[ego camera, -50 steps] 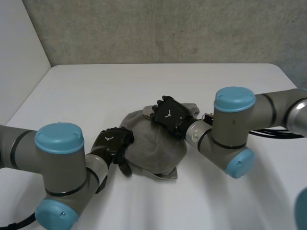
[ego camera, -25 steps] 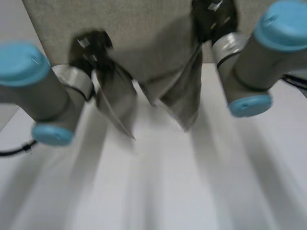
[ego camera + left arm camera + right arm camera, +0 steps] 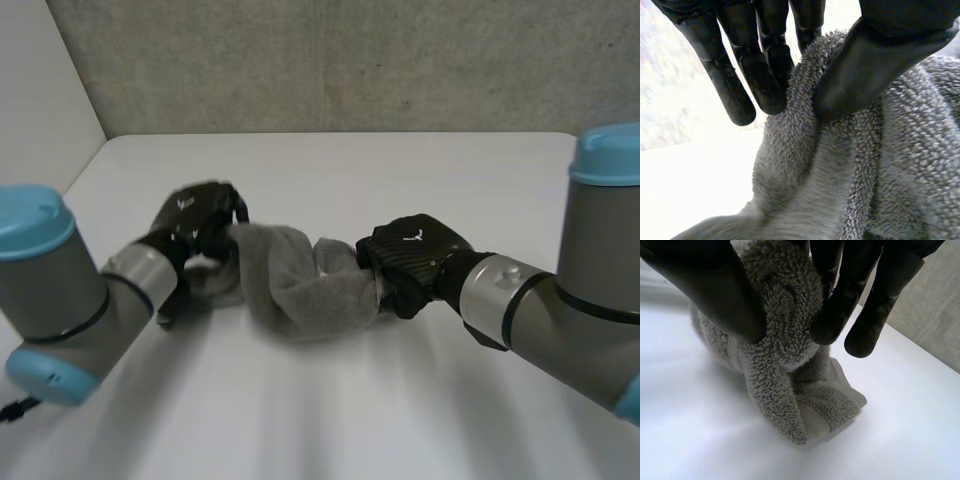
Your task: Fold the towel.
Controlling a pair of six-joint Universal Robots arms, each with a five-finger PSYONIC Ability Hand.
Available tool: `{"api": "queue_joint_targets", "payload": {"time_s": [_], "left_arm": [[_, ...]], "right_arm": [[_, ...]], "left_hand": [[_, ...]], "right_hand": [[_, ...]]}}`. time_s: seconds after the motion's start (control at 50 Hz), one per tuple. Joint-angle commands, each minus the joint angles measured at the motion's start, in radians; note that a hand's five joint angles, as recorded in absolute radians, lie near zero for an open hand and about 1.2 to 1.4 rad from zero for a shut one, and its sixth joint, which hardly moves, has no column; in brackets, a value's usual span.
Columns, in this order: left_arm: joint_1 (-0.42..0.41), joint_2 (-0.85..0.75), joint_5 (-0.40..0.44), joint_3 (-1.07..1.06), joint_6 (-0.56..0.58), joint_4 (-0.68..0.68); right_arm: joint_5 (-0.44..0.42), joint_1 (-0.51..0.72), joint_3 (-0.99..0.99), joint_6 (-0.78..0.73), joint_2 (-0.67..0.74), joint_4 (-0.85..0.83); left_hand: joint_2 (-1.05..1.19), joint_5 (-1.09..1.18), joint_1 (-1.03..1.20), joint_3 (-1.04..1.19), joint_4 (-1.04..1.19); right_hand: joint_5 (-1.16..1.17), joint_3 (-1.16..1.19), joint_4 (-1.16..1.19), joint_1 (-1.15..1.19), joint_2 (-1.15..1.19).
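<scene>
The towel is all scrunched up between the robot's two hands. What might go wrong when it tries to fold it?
1. The towel is bunched into a twisted lump between the hands, so it may fold crooked or wrinkled unless it is spread flat first.
2. The left hand pinches only a thin ridge of cloth between thumb and fingers, so a tug might pull it free.
3. The right hand also pinches just a small bunch, which could slip out too.

towel (image 3: 300, 285) down from higher up to low over table (image 3: 400, 175), bunched, left hand (image 3: 200, 220) and right hand (image 3: 410, 255) lowered with it
</scene>
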Motion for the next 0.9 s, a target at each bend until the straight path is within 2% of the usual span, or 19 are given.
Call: {"api": "queue_joint_targets", "payload": {"time_s": [0.02,0.1,0.2,0.24,0.28,0.3,0.32,0.34,0.36,0.38,0.4,0.42,0.44,0.48,0.58,0.72,0.82,0.9], "left_arm": [[0.086,0.104,0.103,-0.101,-0.002,-0.006],[0.147,0.170,0.109,-0.070,-0.007,0.006],[0.175,0.163,0.105,0.016,-0.013,0.009],[0.181,0.143,0.105,0.045,-0.016,0.010],[0.184,0.095,0.102,0.077,-0.020,0.017],[0.186,0.038,0.100,0.112,-0.023,0.024],[0.184,-0.013,0.096,0.147,-0.024,0.024],[0.184,-0.014,0.095,0.148,-0.024,0.024],[0.183,-0.058,0.094,0.180,-0.024,0.017],[0.183,-0.058,0.094,0.180,-0.024,0.017],[0.183,-0.095,0.095,0.204,-0.024,0.013],[0.183,-0.125,0.097,0.221,-0.024,0.006],[0.183,-0.126,0.097,0.221,-0.024,0.006],[0.181,-0.145,0.095,0.221,-0.022,-0.025],[0.177,-0.123,0.095,0.185,-0.024,-0.068],[0.201,-0.012,0.099,0.076,-0.010,-0.079],[0.253,0.104,0.109,-0.033,-0.002,-0.079],[0.278,0.227,0.112,-0.154,0.012,-0.074]], "right_arm": [[-0.004,-0.033,0.007,0.020,-0.182,-0.009],[-0.024,-0.028,0.004,0.060,-0.225,-0.012],[-0.064,-0.019,0.024,0.175,-0.222,-0.024],[-0.085,-0.004,0.035,0.202,-0.199,-0.024],[-0.125,0.080,0.043,0.212,-0.084,-0.021],[-0.125,0.080,0.043,0.212,-0.084,-0.021],[-0.130,0.143,0.035,0.207,-0.031,-0.018],[-0.125,0.187,0.027,0.204,0.009,-0.012],[-0.125,0.188,0.027,0.204,0.010,-0.012],[-0.125,0.218,0.021,0.204,0.040,-0.007],[-0.124,0.219,0.021,0.202,0.057,-0.004],[-0.124,0.219,0.021,0.202,0.057,-0.004],[-0.124,0.211,0.020,0.202,0.065,-0.003],[-0.121,0.208,0.018,0.204,0.065,-0.004],[-0.119,0.185,0.018,0.210,0.027,-0.014],[-0.114,0.009,0.016,0.213,-0.052,-0.024],[-0.116,-0.009,0.018,0.201,-0.052,-0.032],[-0.110,-0.004,0.006,0.195,0.005,-0.076]], "left_hand": [[0.057,0.073,0.100,0.045,0.036],[0.057,0.073,0.100,0.045,0.036],[0.057,0.073,0.100,0.045,0.036],[0.057,0.073,0.100,0.045,0.036],[0.057,0.073,0.100,0.045,0.036],[0.057,0.073,0.100,0.045,0.036],[-0.036,-0.020,0.007,-0.048,-0.056],[-0.037,-0.021,0.006,-0.049,-0.057],[-0.267,-0.251,-0.224,-0.279,-0.287],[-0.269,-0.253,-0.226,-0.281,-0.289],[-0.580,-0.564,-0.537,-0.592,-0.600],[-0.839,-0.823,-0.796,-0.851,-0.859],[-0.841,-0.825,-0.798,-0.853,-0.861],[-1.093,-1.077,-1.050,-1.105,-1.113],[-1.126,-1.110,-1.083,-1.138,-1.146],[-1.135,-1.119,-1.092,-1.147,-1.155],[-1.123,-1.107,-1.080,-1.135,-1.143],[-1.112,-1.095,-1.069,-1.123,-1.132]], "right_hand": [[0.099,0.044,0.050,0.085,0.065],[0.099,0.044,0.050,0.085,0.065],[0.099,0.044,0.050,0.085,0.065],[0.099,0.044,0.050,0.085,0.065],[0.059,0.005,0.010,0.045,0.025],[0.059,0.004,0.010,0.045,0.025],[-0.066,-0.121,-0.115,-0.080,-0.100],[-0.262,-0.317,-0.311,-0.276,-0.296],[-0.264,-0.319,-0.313,-0.278,-0.298],[-0.543,-0.598,-0.592,-0.557,-0.577],[-0.825,-0.879,-0.874,-0.839,-0.859],[-0.828,-0.882,-0.877,-0.842,-0.862],[-0.994,-1.048,-1.043,-1.007,-1.028],[-1.048,-1.102,-1.097,-1.061,-1.082],[-1.075,-1.129,-1.124,-1.088,-1.109],[-1.057,-1.111,-1.106,-1.071,-1.091],[-1.051,-1.105,-1.100,-1.065,-1.085],[-1.025,-1.079,-1.074,-1.038,-1.059]]}}
